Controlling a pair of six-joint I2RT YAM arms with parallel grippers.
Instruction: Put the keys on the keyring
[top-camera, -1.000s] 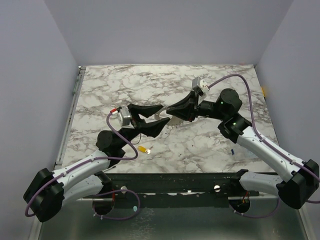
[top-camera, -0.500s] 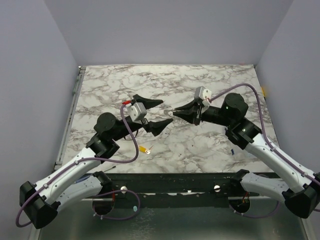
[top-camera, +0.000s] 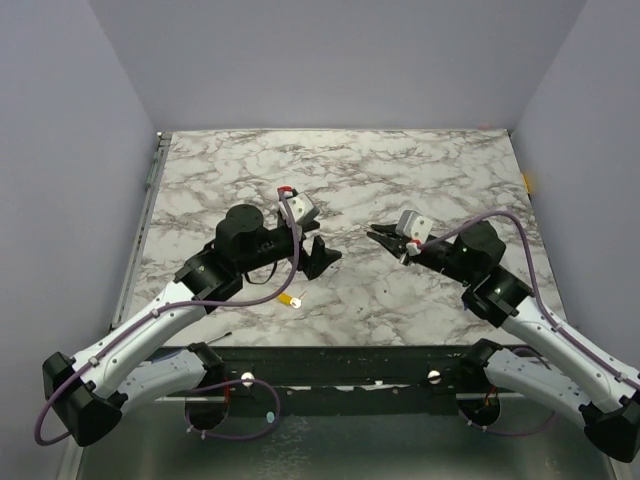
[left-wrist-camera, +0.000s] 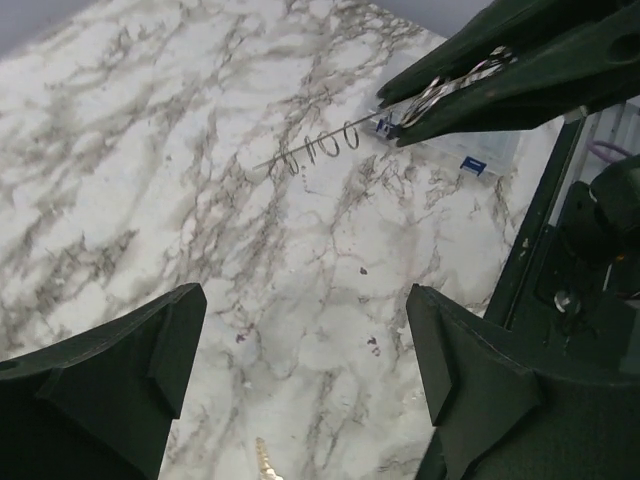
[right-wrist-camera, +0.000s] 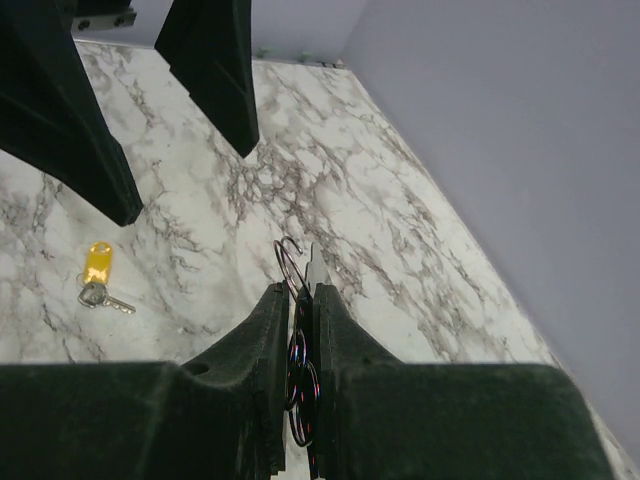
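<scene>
The key (top-camera: 290, 298) has a yellow head and a small metal blade and lies flat on the marble table, front centre. It also shows in the right wrist view (right-wrist-camera: 98, 266), and its tip shows at the bottom of the left wrist view (left-wrist-camera: 262, 462). My left gripper (top-camera: 322, 250) is open and empty, hovering just beyond the key; the left wrist view (left-wrist-camera: 300, 335) shows its jaws wide apart. My right gripper (top-camera: 376, 235) is shut on the keyring (right-wrist-camera: 289, 262), a thin grey wire ring sticking out past its tips. The ring also shows in the left wrist view (left-wrist-camera: 320, 150).
A clear plastic box (left-wrist-camera: 470, 155) with blue marks lies on the table behind my right gripper's fingers (left-wrist-camera: 520, 70). The left gripper's fingers (right-wrist-camera: 210, 70) hang in front of the right wrist camera. Grey walls close in the table.
My left gripper has turned and come lower, to just beyond the key, still open. My right gripper has drawn back to the right with the ring, so the two grippers are further apart.
</scene>
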